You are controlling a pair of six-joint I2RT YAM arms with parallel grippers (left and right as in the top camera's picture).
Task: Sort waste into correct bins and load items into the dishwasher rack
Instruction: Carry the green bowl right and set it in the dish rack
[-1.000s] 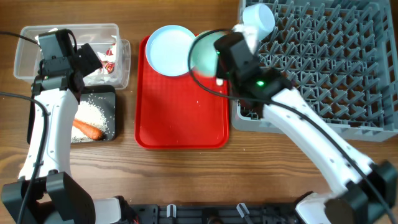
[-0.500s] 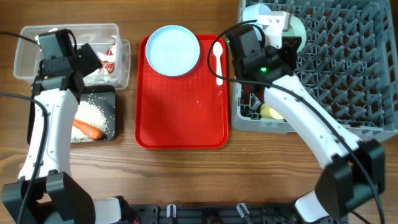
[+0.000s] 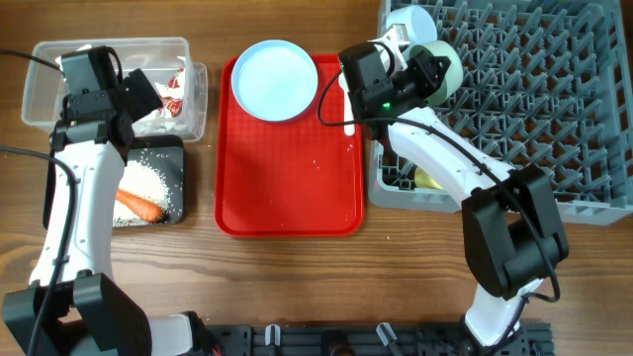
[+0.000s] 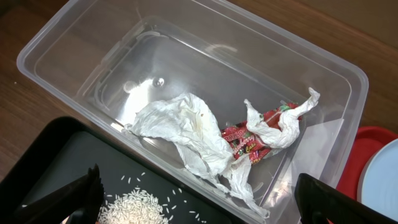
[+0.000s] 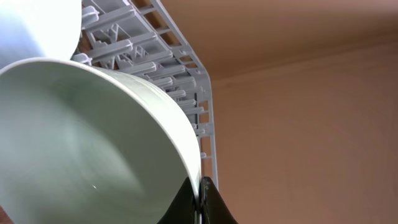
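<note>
Left gripper: jaws wide, holding nothing, above the clear tub, which contains white tissue and red-and-white wrapper. Black tray, at the tub's 6 o'clock, holds rice grains and carrot. Pale blue plate sits at 12 o'clock on the red tray. Right gripper: clamped on the rim of the pale green bowl, which is tilted over the 10 o'clock corner of the dishwasher rack.

I am working over a brown wooden table whose grain is running side to side, with even light falling on it. A black rail is lying along its near edge. From my right wrist, a plain tan surface is filling the background; wall or table, I cannot tell.
</note>
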